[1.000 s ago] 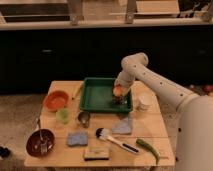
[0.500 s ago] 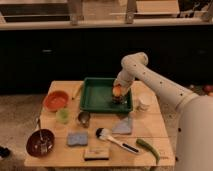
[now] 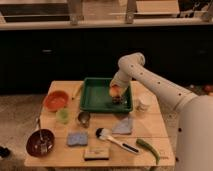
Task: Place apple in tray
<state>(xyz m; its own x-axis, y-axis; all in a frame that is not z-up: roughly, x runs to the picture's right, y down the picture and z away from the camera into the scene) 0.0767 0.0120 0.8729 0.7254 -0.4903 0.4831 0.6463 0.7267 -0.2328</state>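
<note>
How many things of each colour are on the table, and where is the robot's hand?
Green: 3 - tray, cup, pepper
Orange/red: 2 - bowl, apple
Blue: 2 - sponge, cloth
Dark: 1 - bowl with spoon
Total: 8
The end effector is over the tray, at the apple.

Orange bowl (image 3: 56, 99), brush (image 3: 116, 141), green pepper (image 3: 148, 149)

White arm reaches in from right, elbow raised, forearm angled down; tool (image 3: 117, 96) low, pointing downward.

Kitchen-like room, dark cabinets (image 3: 60, 55) under a counter (image 3: 100, 22); tool (image 3: 117, 98) over the tray (image 3: 95, 95) (green)
</note>
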